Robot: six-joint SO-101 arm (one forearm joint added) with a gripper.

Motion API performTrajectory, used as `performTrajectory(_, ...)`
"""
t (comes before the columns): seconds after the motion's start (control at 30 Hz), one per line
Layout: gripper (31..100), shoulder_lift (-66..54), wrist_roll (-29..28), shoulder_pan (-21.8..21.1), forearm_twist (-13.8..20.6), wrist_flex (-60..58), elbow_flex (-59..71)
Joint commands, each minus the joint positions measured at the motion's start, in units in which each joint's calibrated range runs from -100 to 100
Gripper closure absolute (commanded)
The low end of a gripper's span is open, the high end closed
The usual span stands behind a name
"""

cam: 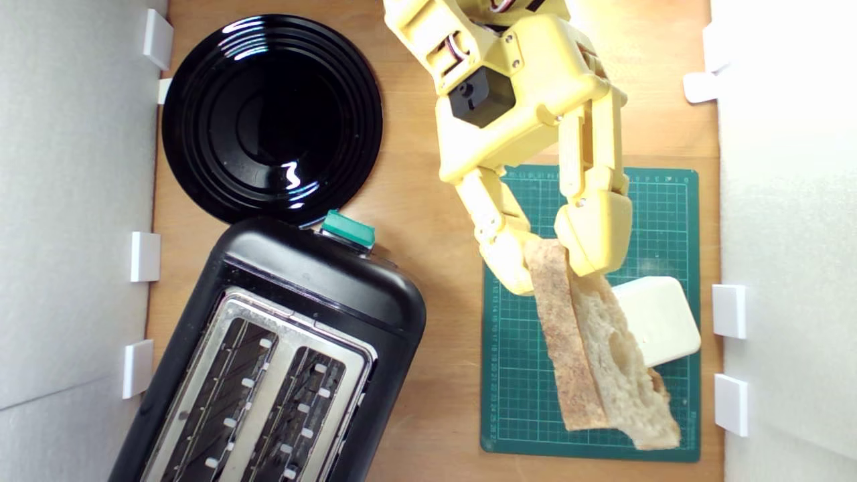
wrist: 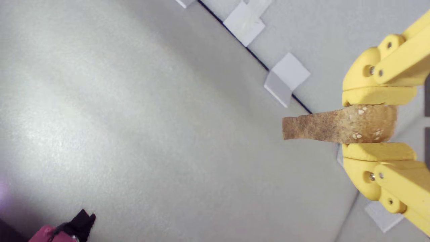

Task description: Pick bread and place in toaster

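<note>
Gripper: my yellow gripper (cam: 550, 262) is clamped on one end of the bread (cam: 592, 348); in the wrist view both fingers (wrist: 378, 95) press flat against the cut faces of the bread (wrist: 339, 127), one on each side.
Bread: I see it held above the green mat (cam: 673, 221), the free end reaching toward the mat's corner at the exterior view's lower right. Brown crust faces the exterior view's left, pale holey crumb faces its right. Whether the free end touches the mat I cannot tell.
Box: a white rounded box (cam: 663, 318) sits on the mat near its right edge in the exterior view, partly covered by the bread.
Mat: it lies on the wooden bench (cam: 428, 221), against the bench's right edge in the exterior view.
Toaster: the black toaster (cam: 281, 355) stands at an angle in the bench's lower left corner in the exterior view, well apart from the bread. Both slots look empty. Its green knob (cam: 348, 231) points toward the plate.
Plate: a round black plate (cam: 271, 117) fills the bench's upper left corner in the exterior view, its rim partly hidden behind the toaster.
Walls: white panels with small white clips (cam: 728, 311) line both side edges of the bench.
</note>
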Motion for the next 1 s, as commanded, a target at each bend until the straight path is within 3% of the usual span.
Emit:
performTrajectory(0.0, 74.3, -2.5, 4.5, 2.4, -0.3, 0.4, -2.4)
performTrajectory(0.23, 74.3, -2.5, 6.9, 6.1, 0.8, 1.0, -2.5)
performTrajectory(0.43, 74.3, -2.6, 9.2, 8.1, 0.7, 13.2, -8.4)
performTrajectory(0.83, 74.3, -2.6, 13.5, 10.9, 1.3, 16.0, -11.0)
performTrajectory(0.97, 74.3, -2.2, 14.7, 13.0, 1.4, 24.2, -16.3)
